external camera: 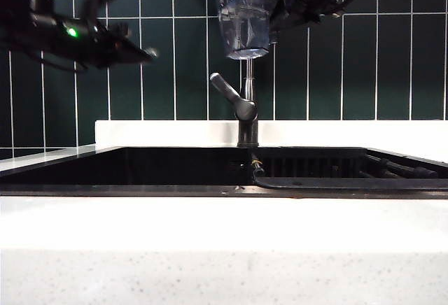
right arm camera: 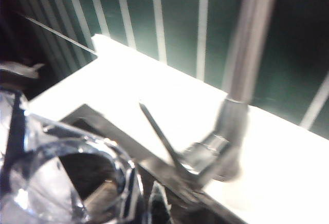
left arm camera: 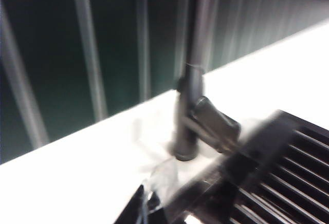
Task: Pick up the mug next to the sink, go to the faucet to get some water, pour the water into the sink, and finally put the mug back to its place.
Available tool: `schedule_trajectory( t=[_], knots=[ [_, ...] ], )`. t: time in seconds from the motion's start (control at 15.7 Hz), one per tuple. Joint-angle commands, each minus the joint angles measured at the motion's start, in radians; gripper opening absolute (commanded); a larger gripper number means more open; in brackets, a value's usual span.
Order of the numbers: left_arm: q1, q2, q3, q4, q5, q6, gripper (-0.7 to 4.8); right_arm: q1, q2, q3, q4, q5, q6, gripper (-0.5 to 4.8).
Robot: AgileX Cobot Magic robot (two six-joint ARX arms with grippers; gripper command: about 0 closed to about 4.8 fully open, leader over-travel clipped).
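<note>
The clear ribbed mug (external camera: 243,17) hangs upright high in the middle of the exterior view, in front of the faucet pipe (external camera: 248,74) and above its grey lever (external camera: 229,92). My right gripper (external camera: 277,5) comes in from the upper right and is shut on the mug. In the right wrist view the mug (right arm camera: 67,180) fills the near corner by that gripper (right arm camera: 150,204), with the faucet (right arm camera: 241,80) beyond. My left gripper (external camera: 145,53) hovers at the upper left, shut and empty. The blurred left wrist view shows the faucet base (left arm camera: 186,131).
The black sink (external camera: 140,168) lies below, with a slatted section (external camera: 315,161) right of the faucet and a dark rim (external camera: 280,182) along its front. White speckled countertop (external camera: 210,249) runs along the front. Dark green tiles (external camera: 392,67) form the back wall.
</note>
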Motion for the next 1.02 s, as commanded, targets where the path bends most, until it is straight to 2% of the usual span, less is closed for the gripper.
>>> schedule_trajectory(
  t=[0.06,0.26,0.32,0.38,0.51,0.64,0.7,0.77,1.02],
  knots=[
    [-0.042,-0.196,-0.214,0.058,-0.208,0.003,-0.06,-0.003,-0.016,-0.031,0.114,0.036,-0.005,-0.07],
    [-0.102,-0.343,-0.362,0.071,-0.335,0.025,-0.06,-0.003,-0.063,-0.153,0.235,0.105,-0.003,-0.07],
    [-0.140,-0.409,-0.420,0.084,-0.384,0.026,-0.06,-0.003,-0.106,-0.254,0.357,0.156,0.000,-0.07],
    [-0.168,-0.447,-0.448,0.084,-0.393,0.026,-0.06,-0.003,-0.145,-0.340,0.439,0.190,-0.002,-0.07],
    [-0.177,-0.489,-0.471,0.060,-0.370,0.024,-0.06,-0.026,-0.194,-0.448,0.473,0.202,-0.010,-0.07],
    [-0.177,-0.522,-0.492,0.032,-0.348,0.023,-0.06,-0.041,-0.231,-0.511,0.436,0.253,-0.118,-0.07],
    [-0.177,-0.569,-0.518,0.006,-0.349,0.025,-0.06,-0.041,-0.260,-0.529,0.360,0.345,-0.273,-0.07],
    [-0.177,-0.602,-0.540,0.004,-0.348,0.024,-0.06,-0.041,-0.277,-0.529,0.320,0.394,-0.354,-0.07],
    [-0.177,-0.675,-0.576,-0.012,-0.345,-0.001,-0.06,-0.034,-0.329,-0.528,0.272,0.493,-0.564,-0.07]
  ],
)
